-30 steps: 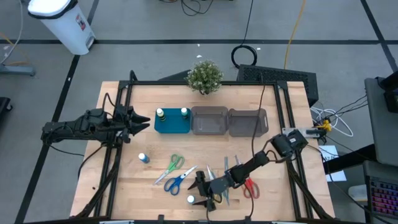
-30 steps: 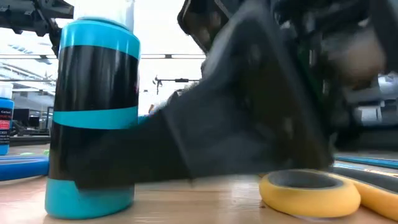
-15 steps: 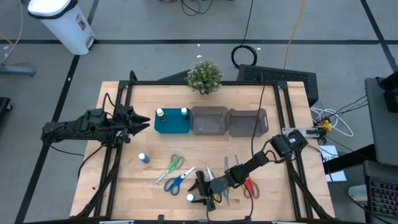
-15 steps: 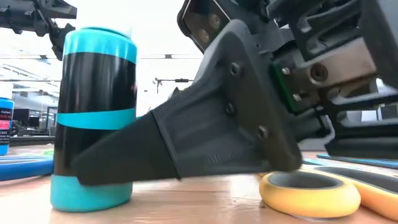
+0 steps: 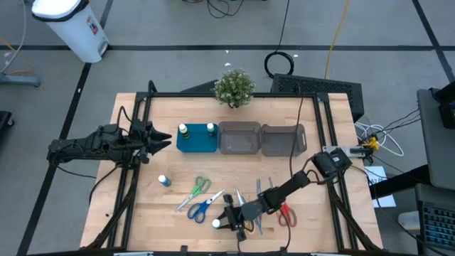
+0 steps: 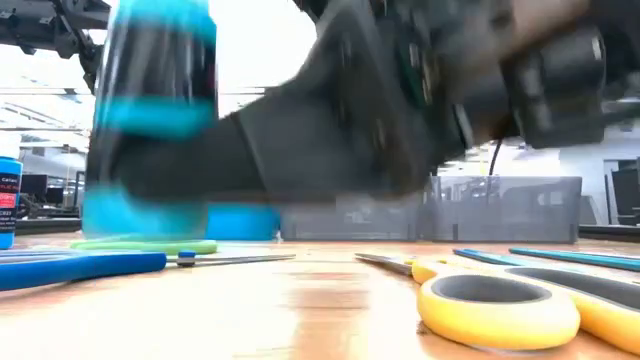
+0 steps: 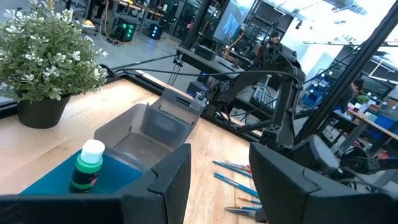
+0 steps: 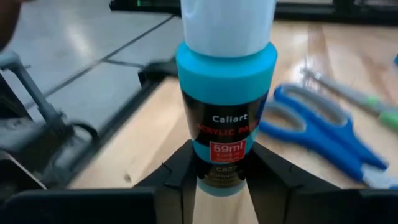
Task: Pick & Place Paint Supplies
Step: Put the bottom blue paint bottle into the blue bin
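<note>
Right gripper (image 5: 226, 222): arm stretched low, both fingers clamped on a bottle's sides. Left gripper (image 5: 165, 139): arm level, idle well apart from it, fingers parted, holding nothing.

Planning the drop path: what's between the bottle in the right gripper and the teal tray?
High view: blue scissors and green scissors lie between the bottle in the right gripper and teal tray.
</note>
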